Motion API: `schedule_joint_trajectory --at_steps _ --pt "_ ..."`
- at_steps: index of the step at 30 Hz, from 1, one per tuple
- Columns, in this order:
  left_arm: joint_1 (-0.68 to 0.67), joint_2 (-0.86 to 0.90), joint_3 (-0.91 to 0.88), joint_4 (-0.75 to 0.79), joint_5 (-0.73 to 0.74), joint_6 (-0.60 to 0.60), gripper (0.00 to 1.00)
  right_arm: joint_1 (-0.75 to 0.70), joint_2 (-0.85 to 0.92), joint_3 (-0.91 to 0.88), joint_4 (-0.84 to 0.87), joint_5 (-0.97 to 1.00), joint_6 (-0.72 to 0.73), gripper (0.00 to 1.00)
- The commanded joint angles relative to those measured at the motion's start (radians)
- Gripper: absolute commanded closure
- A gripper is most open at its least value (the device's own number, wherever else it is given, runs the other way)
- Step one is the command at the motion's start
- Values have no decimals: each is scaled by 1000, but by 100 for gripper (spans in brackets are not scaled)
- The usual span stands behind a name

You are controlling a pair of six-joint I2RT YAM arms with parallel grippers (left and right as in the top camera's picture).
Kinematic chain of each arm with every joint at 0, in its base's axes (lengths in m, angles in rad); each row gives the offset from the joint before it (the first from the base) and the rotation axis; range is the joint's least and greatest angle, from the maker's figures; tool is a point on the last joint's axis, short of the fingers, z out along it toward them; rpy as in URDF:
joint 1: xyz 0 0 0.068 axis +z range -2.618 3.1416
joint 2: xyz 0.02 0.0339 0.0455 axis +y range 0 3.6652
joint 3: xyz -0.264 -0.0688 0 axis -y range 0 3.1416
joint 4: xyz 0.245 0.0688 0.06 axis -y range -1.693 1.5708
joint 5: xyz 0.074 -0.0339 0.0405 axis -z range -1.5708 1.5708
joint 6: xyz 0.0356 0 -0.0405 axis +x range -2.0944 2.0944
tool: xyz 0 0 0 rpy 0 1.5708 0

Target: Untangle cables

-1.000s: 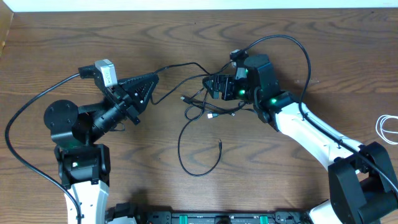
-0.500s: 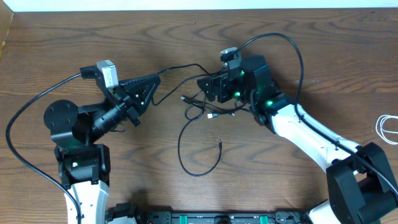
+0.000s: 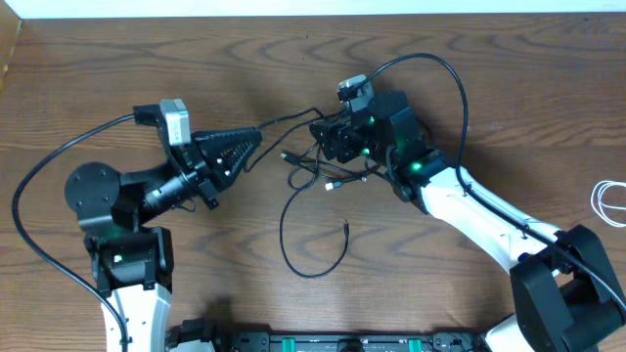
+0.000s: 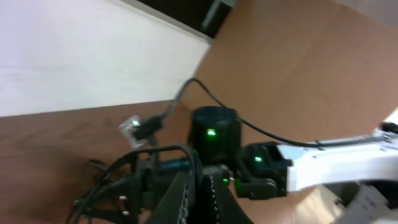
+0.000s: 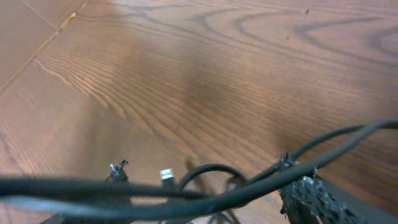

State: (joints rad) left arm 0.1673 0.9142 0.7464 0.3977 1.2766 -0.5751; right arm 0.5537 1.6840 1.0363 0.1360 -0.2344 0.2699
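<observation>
**A:** Where do we find the cords?

**B:** We see a tangle of thin black flexible cords [image 3: 311, 174] near the middle of the brown wood-grain tabletop [image 3: 117, 68]. From that knot one long open loop [image 3: 286, 240] sags toward six o'clock and curls back up, ending in a small plug end [image 3: 347, 228]. A thin white coiled cord [image 3: 608, 200] lies alone at the table's three o'clock edge, well apart from the knot.

**A:** And the left gripper?

**B:** We place the left gripper [image 3: 252, 144] at about nine o'clock of the knot. Its black triangular fingers are clenched together and point toward three o'clock. One black strand [image 3: 289, 119] runs from its tip toward the other arm and touches that tip. We cannot tell whether the strand is pinched between the fingers or only lies against them, because the left wrist view is too blurred there.

**A:** What about the right one?

**B:** We see the right gripper [image 3: 328, 137] at twelve o'clock of the knot, well above it. In its own wrist view the dark, rough-surfaced fingers [image 5: 305, 193] stand apart, released. Black cords cross the gap between them from nine o'clock to three o'clock. A small silver-tipped plug [image 5: 166, 175] shows just past the cords on the wood. We see neither finger pressing on a cord.
</observation>
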Motion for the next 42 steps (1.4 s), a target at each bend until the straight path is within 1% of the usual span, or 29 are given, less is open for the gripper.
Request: schedule_joint_trajectory --at_steps 1,4,5,10,11,17,18,20,21,26,32,33,34,36,37,39,41,42 --pt "-3 -8 10 38 83 -72 92 5 11 -1 12 26 -54 30" --pt "-3 -8 10 39 82 -76 92 5 19 -1 17 23 -54 44" --pt "-3 -8 10 39 82 -82 92 5 23 -1 18 16 -54 45" --pt "-3 -8 10 39 85 -102 92 10 29 -1 29 -65 -55 42" --pt "-3 -8 10 39 85 -105 92 12 31 -1 29 -68 -55 44" --pt "-2 -8 10 39 85 -104 92 21 58 -1 9 -68 -71 68" --pt "-2 -8 10 39 85 -104 92 21 63 -1 9 -69 -86 75" --pt "-2 -8 10 39 85 -103 92 21 67 -1 8 -72 -114 92" --pt "-2 -8 10 39 85 -103 92 21 67 -1 8 -72 -121 99" --pt "-2 -5 10 38 85 -91 92 19 39 -1 -12 -82 -114 99" --pt "-2 26 9 38 63 -87 92 -5 -85 0 -159 -118 -97 99" --pt "-2 35 9 38 62 -84 87 -11 -114 0 -180 -122 -80 99" --pt "-2 47 9 38 62 -84 76 -18 -142 0 -185 -131 -63 99" --pt "-3 74 9 36 63 -84 46 -35 -208 0 -185 -205 -24 99" --pt "-3 87 9 34 63 -84 27 -45 -239 0 -180 -259 -20 99" --pt "-4 117 9 30 64 -85 14 -59 -298 0 -179 -345 -20 99" --pt "-14 148 9 30 73 -85 9 -67 -349 0 -183 -372 -19 99" --pt "-23 163 9 30 74 -85 9 -69 -369 0 -186 -370 -13 99"
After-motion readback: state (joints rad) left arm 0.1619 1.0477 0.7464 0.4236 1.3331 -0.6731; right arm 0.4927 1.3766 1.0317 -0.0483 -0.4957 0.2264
